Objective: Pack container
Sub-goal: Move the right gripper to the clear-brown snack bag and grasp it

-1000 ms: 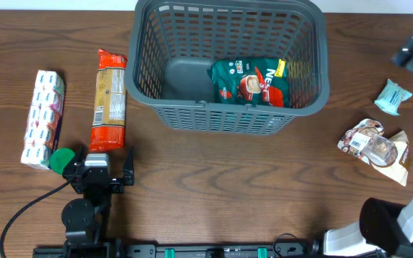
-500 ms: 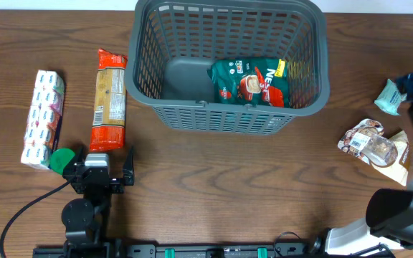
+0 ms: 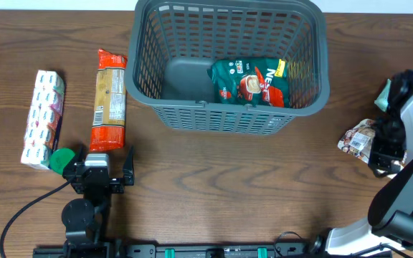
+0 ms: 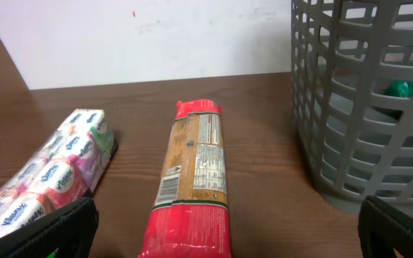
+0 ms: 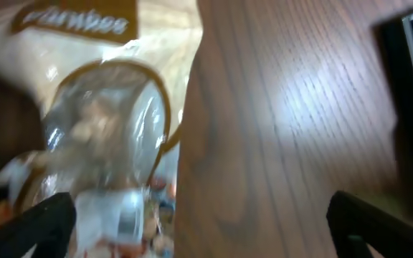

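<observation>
The dark grey lattice container [image 3: 229,120] stands at the back centre, with a green coffee packet [image 3: 251,81] lying inside; its wall shows in the left wrist view [image 4: 364,107]. A long orange-red biscuit packet [image 3: 109,99] [image 4: 196,168] and a tissue pack [image 3: 42,117] [image 4: 52,172] lie to its left. My left gripper [image 3: 107,163] [image 4: 224,240] is open and empty just before the biscuit packet's near end. My right gripper [image 3: 383,147] [image 5: 203,226] is open, low over the right edge of a brown-white snack packet [image 3: 358,136] [image 5: 95,136].
A teal packet [image 3: 383,92] is mostly hidden behind my right arm at the far right. Bare wooden table [image 3: 228,179] lies in front of the container. A white wall [image 4: 156,36] stands behind the table.
My right arm has swung from the far right back corner down towards the front, and now covers part of the brown-white snack packet and the teal packet. The left arm has not moved.
</observation>
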Controlling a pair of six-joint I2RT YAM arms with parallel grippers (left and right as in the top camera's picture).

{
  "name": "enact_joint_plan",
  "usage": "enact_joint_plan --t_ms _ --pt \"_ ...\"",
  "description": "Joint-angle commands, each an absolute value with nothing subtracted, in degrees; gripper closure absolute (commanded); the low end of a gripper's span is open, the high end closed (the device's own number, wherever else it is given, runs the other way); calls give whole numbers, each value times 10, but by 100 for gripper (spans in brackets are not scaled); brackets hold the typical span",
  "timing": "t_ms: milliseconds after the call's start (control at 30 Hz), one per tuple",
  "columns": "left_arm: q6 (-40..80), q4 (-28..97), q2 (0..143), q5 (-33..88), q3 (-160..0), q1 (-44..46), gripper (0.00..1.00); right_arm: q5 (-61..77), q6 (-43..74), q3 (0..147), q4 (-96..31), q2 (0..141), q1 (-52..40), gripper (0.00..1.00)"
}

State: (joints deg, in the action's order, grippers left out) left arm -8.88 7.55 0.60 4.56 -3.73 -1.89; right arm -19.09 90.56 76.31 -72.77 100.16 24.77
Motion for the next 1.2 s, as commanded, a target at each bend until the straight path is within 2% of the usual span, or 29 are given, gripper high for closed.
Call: enact_joint_plan --t_ms 0,233,300,367,633,1167 --pt "-92 81 3 51 -23 -22 1 -207 931 749 -708 1001 283 6" --pt "-92 81 3 51 -23 -22 1 -209 809 749 -631 1001 323 12" --pt "-92 81 3 51 -23 -22 1 -208 812 749 -621 1001 323 12" --pt "-92 81 3 51 -23 -22 1 -202 814 749 -606 1001 323 7" --pt "-92 81 3 51 -23 -22 1 -170 814 749 -528 1001 322 12" --pt "-92 81 3 51 -23 -22 1 -164 844 722 -491 1026 303 7"
